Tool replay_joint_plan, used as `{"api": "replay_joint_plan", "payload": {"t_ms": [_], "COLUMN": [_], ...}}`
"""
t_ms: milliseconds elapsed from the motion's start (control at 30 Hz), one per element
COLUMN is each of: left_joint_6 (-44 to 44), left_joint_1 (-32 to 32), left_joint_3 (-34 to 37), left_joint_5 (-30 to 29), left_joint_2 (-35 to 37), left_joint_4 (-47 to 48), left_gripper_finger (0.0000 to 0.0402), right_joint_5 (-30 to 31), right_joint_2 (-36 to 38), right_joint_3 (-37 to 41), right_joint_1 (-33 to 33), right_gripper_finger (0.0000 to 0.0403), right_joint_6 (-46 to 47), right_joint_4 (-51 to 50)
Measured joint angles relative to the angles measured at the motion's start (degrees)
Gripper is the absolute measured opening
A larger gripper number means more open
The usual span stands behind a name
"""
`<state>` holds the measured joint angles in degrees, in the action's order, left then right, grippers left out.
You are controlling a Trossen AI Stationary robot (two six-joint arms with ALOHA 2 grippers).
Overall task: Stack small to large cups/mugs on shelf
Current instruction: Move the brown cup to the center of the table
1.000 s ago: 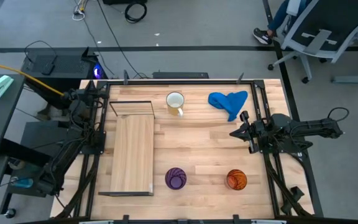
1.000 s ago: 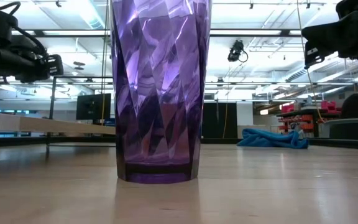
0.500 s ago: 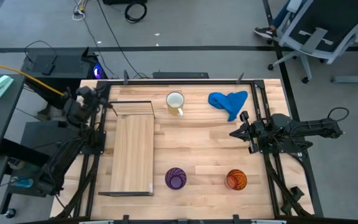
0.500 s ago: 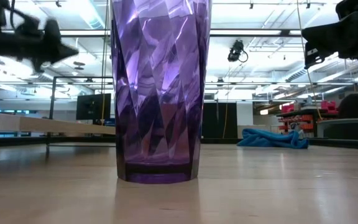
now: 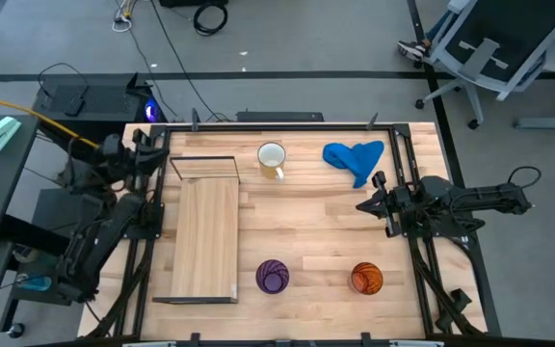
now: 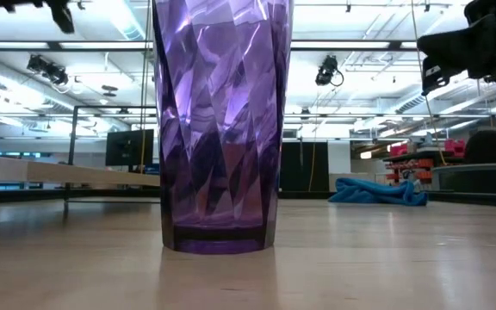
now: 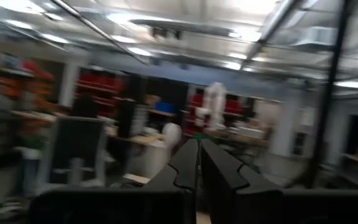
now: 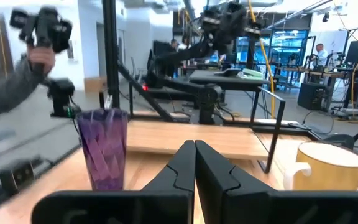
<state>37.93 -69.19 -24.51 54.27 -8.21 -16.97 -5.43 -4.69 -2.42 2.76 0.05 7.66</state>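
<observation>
- Plank tabletop (image 5: 306, 226) carries every task item; no item is lifted and nothing stands on the shelf
- Left gripper (image 7: 199, 163): fingers pressed together, holding nothing, raised at the far-left corner of the table beside the shelf's far end and aimed out at the room
- Right gripper (image 5: 366, 205): fingers closed, empty, held above the tabletop at the right edge, pointing left across the table
- Shelf (image 5: 205, 238): long pale board at the left, bare along its full length
- Tan-yellow mug (image 5: 272, 157): upright at the far edge, just right of the shelf's far end; interior appears empty
- Purple cup (image 5: 273, 277): upright near the front edge, just right of the shelf's near end; nothing seen inside
- Orange cup (image 5: 366, 279): upright near the front edge, right of the purple cup and well apart from it; contents cannot be confirmed
- Blue cloth (image 5: 355, 157): bunched at the far edge, right of the mug
- Assessment: task stands at its opening step, no cup yet picked
- Next move calls for one gripper to open, descend on the first cup and close on its rim
</observation>
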Motion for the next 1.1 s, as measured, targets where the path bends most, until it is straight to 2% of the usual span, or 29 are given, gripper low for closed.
{"api": "replay_joint_plan", "payload": {"t_ms": [133,300,400,500,667,833,967,1100], "left_joint_6": [4.03,7.29,7.97,7.96,7.94,7.94,7.92,7.89], "left_joint_1": [0.02,0.03,0.07,0.07,0.07,0.04,0.04,0.04], "left_joint_3": [-2.37,-3.61,-3.74,-3.74,-3.74,-3.74,-3.74,-3.74], "left_joint_5": [5.51,7.29,8.09,8.6,8.62,8.62,8.62,8.62], "left_joint_2": [0.0,0.0,0.09,0.09,0.09,0.11,0.11,0.11], "left_joint_4": [-0.04,0.03,0.04,0.03,0.02,0.04,0.04,0.04], "left_gripper_finger": [0.0029,0.003,0.0026,0.0024,0.003,0.0034,0.003,0.0025], "right_joint_5": [1.14,1.16,1.12,0.67,0.22,1.57,4.04,7.73], "right_joint_2": [0.0,0.02,0.02,-0.07,-4.35,-14.57,-24.27,-33.44], "right_joint_3": [-0.02,-0.02,-0.11,-3.33,-16.06,-31.11,-42.51,-52.61], "right_joint_1": [0.0,0.0,0.0,0.0,0.0,0.0,0.0,0.02], "right_gripper_finger": [0.0015,0.0015,0.0015,0.0015,0.0015,0.0015,0.0015,0.0015], "right_joint_6": [7.32,16.23,16.94,16.94,13.37,12.11,17.37,29.19], "right_joint_4": [6.12,16.39,22.64,22.08,9.51,-6.01,-22.11,-44.81]}}
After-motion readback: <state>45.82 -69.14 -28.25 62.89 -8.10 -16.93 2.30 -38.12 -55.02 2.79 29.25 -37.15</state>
